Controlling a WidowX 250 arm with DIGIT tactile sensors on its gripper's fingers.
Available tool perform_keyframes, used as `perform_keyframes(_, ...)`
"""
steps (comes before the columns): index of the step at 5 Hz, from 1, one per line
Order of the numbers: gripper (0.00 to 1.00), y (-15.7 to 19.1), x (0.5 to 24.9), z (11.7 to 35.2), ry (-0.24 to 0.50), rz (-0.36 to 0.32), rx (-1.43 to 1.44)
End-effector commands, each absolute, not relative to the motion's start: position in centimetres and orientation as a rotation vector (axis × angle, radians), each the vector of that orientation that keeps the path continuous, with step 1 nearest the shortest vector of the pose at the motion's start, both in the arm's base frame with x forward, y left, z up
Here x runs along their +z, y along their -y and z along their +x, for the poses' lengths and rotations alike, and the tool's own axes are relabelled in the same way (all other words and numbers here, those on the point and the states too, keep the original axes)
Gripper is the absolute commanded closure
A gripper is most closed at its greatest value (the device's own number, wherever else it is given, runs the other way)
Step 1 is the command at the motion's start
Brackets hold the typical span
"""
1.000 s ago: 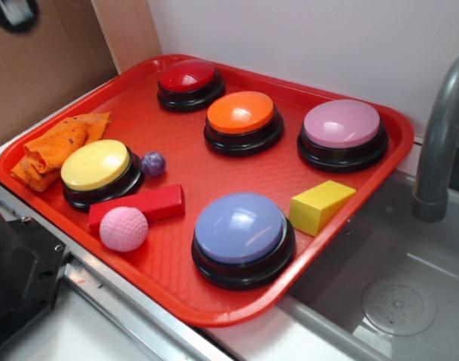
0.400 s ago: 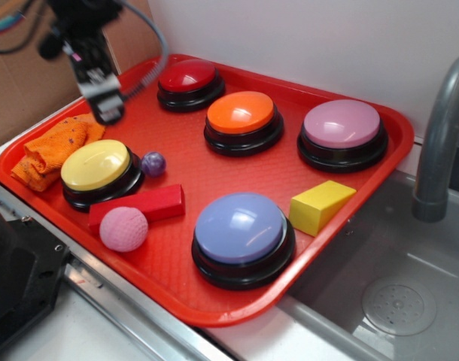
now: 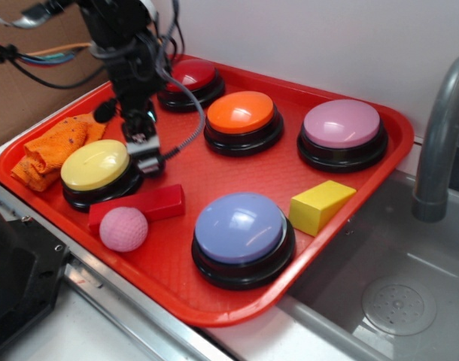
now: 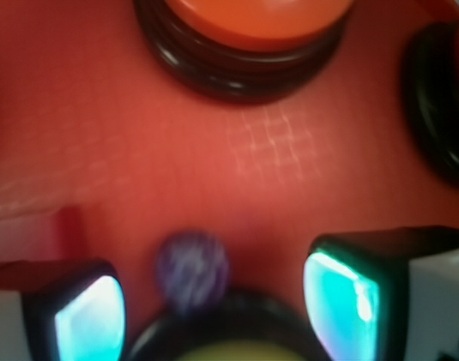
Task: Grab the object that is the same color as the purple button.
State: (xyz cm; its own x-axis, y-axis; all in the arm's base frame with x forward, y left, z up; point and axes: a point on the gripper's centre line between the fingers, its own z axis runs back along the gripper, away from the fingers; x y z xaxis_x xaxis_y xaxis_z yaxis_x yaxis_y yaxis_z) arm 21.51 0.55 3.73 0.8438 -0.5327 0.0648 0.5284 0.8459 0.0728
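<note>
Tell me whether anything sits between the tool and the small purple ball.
Nothing visible does. In the wrist view the small purple ball lies on bare red tray between the open fingers of the tool. The yellow button touches it on the near side, crowding the grasp rather than blocking it.

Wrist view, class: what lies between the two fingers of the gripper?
The small purple ball sits between the fingers, nearer the left one in that view, on bare red tray, against the yellow button's black rim. The button's edge also lies in the gap.

Purple ball (image 4: 192, 271) (touching yellow button (image 3: 95, 165)) sits between open fingers (image 4: 90, 320).
</note>
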Motion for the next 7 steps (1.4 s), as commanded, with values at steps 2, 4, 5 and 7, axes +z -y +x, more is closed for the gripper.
perform_keyframes(2,1.00,-0.7,2.2,22.4,0.126,-0.063,-0.542)
perform_keyframes(4,1.00,-1.0,3.2,22.4,0.077,-0.040,-0.449)
perform_keyframes(5,1.00,-1.0,6.1,22.7,-0.022,0.069,-0.303)
perform_keyframes(7,1.00,0.2,14.7,23.5,0.040,0.113,-0.049)
